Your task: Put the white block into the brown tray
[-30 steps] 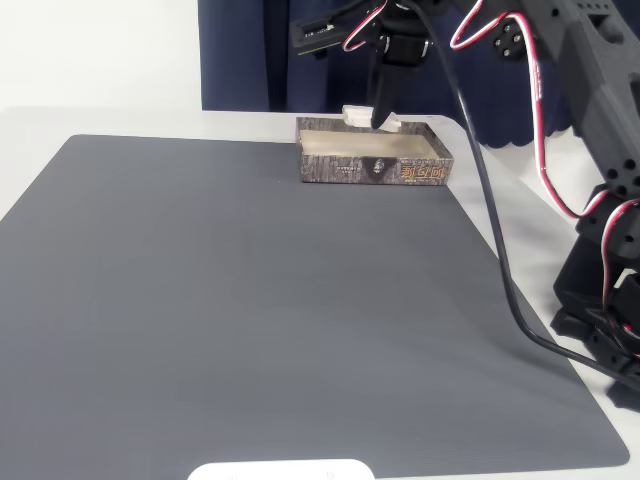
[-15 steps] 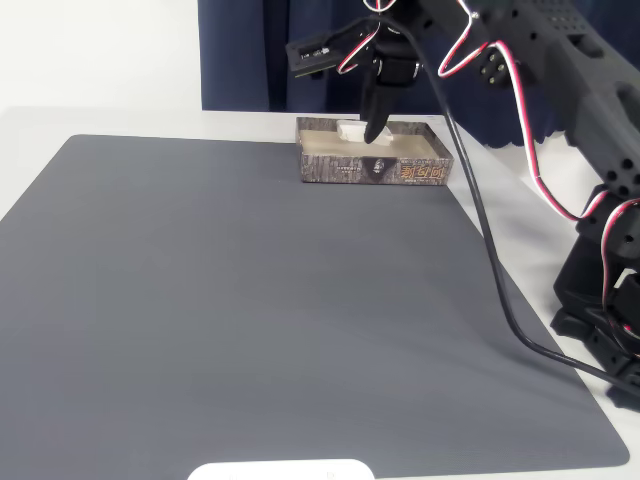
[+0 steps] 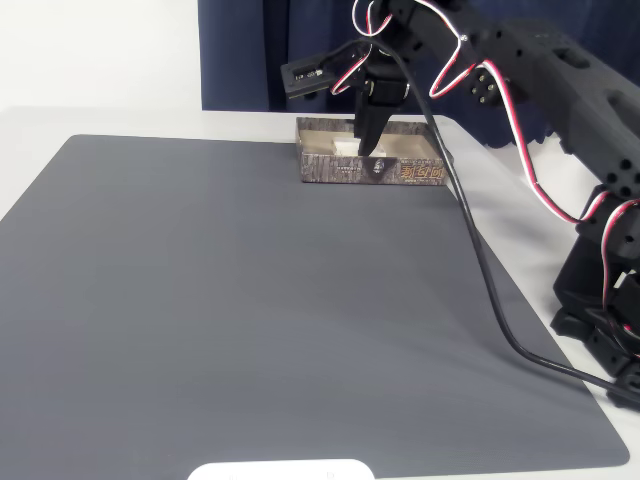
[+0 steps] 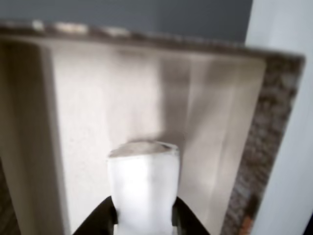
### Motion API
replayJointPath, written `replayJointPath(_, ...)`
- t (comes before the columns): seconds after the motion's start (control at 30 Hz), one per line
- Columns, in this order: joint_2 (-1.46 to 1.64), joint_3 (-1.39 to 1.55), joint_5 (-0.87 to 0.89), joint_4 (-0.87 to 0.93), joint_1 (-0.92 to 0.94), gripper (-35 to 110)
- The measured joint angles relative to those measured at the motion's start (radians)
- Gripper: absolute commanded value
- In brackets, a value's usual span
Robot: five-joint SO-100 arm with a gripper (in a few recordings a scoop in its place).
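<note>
The claw (image 4: 143,220) grips the white block (image 4: 143,188) between its black fingers, holding it down inside the brown tray (image 3: 340,170) over the pale floor.

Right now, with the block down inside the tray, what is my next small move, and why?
Probably open the gripper. In the wrist view the white block sits clamped between the fingers, over the pale floor of the brown tray, inside its walls. The fixed view shows the block low in the tray.
</note>
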Motion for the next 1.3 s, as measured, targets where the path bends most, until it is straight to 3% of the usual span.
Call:
replayJointPath(0.2,0.000,-0.002,0.018,-0.012,-0.002,47)
replayJointPath(0.43,-0.017,-0.008,0.044,-0.012,-0.006,54)
replayJointPath(0.93,0.086,0.032,0.144,-0.028,-0.054,48)
replayJointPath(1.07,0.161,0.098,0.273,0.063,-0.071,32)
replayJointPath(1.3,0.293,0.232,0.566,0.081,-0.091,24)
